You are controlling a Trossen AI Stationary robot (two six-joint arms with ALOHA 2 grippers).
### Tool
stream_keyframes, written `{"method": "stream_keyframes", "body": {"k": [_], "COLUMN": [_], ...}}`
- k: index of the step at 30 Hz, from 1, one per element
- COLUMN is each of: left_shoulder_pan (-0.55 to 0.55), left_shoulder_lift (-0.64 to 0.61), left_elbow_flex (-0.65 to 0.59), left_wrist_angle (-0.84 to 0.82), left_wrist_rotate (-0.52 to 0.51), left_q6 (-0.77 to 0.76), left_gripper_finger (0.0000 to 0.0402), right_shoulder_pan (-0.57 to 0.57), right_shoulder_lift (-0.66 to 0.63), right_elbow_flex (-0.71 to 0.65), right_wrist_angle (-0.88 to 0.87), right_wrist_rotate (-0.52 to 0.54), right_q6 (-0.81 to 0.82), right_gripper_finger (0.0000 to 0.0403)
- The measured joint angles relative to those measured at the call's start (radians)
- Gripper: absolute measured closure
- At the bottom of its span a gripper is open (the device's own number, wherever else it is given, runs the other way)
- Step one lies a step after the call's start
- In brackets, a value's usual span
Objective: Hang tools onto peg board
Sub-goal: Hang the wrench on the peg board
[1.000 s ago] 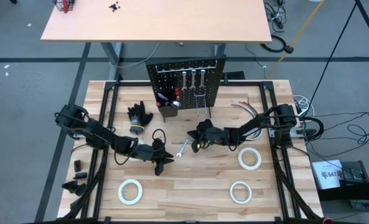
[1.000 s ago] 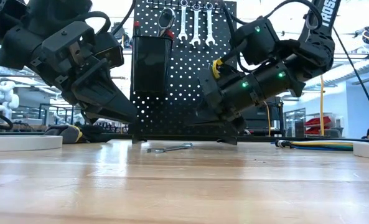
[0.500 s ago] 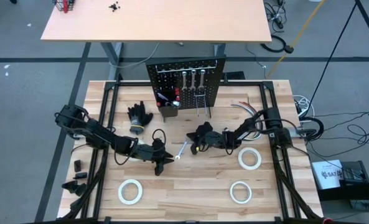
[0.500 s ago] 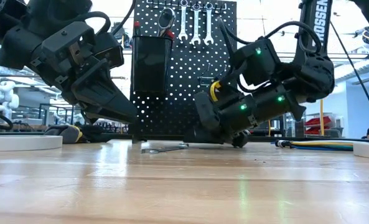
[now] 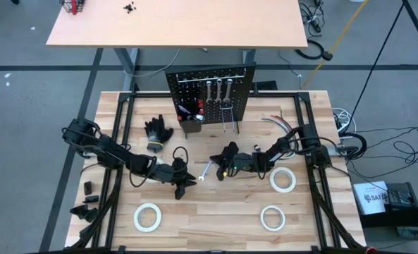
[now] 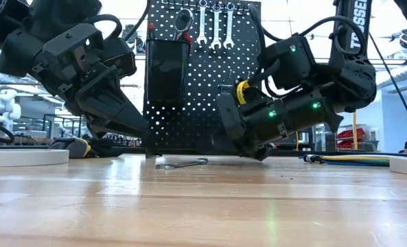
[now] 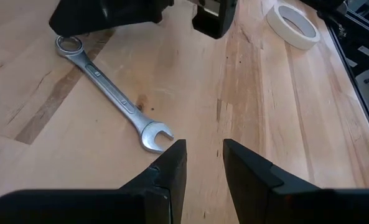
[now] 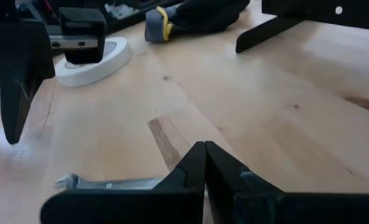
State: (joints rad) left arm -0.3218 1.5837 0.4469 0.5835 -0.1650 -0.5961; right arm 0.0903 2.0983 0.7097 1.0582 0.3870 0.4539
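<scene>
— Two arms, seen from above! Where are they?
— Both are low over the wooden worktop (image 5: 216, 212). The left gripper (image 5: 187, 180) and the right gripper (image 5: 220, 168) face each other. A small silver wrench (image 5: 204, 171) lies flat between them. Behind it stands the black peg board (image 5: 210, 97), with wrenches already hanging.

— And from the low camera?
— The wrench (image 6: 182, 163) lies on the wood in front of the peg board (image 6: 203, 75). The right gripper (image 6: 232, 130) leans down just beside it.

— What does the left wrist camera see?
— The left gripper (image 7: 204, 152) has its jaws a little apart, holding nothing. The wrench (image 7: 112, 97) lies just in front of one fingertip.

— And the right wrist camera?
— The right gripper (image 8: 204, 148) has its jaws pressed tight together, with nothing between them. The wrench (image 8: 109, 183) lies right by the tip. A white tape roll (image 8: 97, 62) and a black glove (image 8: 196, 15) sit farther off.
</scene>
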Motion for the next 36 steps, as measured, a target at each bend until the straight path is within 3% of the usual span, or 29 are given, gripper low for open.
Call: {"method": "stream_keyframes", "body": {"k": [27,32,36], "left_shoulder_pan": [0.000,0.037,0.068], "left_shoulder_lift": [0.000,-0.001,-0.001], "left_elbow_flex": [0.000,0.000,0.001], "left_wrist_angle": [0.001,-0.059,-0.066], "left_wrist_rotate": [-0.011,-0.064,0.012], "left_q6": [-0.007,-0.314,-0.345], "left_gripper_finger": [0.0295,0.0295,0.0284], "right_shoulder_pan": [0.001,0.003,0.003], "right_shoulder_lift": [-0.006,-0.006,-0.006], "right_elbow_flex": [0.003,0.003,0.003], "right_wrist_angle": [-0.100,-0.120,-0.123], "right_wrist_rotate": [0.014,0.012,0.011], "right_q6": [0.051,0.073,0.074], "right_gripper_finger": [0.0403,0.0403,0.0403]}}
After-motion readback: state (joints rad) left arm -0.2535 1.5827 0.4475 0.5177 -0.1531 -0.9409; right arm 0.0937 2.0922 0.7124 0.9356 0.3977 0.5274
